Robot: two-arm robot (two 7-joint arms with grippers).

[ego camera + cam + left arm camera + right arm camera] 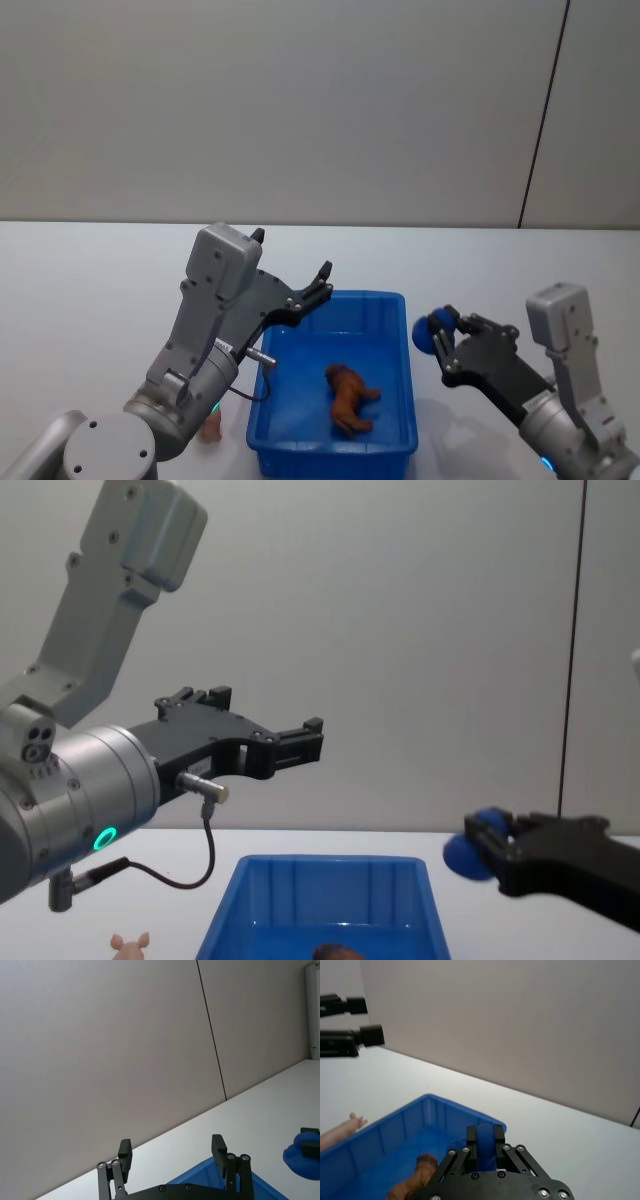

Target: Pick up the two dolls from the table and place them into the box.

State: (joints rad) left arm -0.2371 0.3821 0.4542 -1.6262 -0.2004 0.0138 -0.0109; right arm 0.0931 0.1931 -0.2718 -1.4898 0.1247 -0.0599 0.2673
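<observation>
The lion (350, 398) lies in the box (330, 462); the pig (210, 430) waits on the desk (80, 300) just left of it. The left claw (320, 283) hangs open above the box's left rim, likely free for the pig. The right claw (442, 333) is closed on a blue lump (428, 335).

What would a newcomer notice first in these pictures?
The bright blue box stands out, with the brown doll lying inside. Right of it, the right gripper is shut on a round blue thing. The left gripper hangs open above the box's far left corner, and the pink doll sits on the table left of the box.
</observation>
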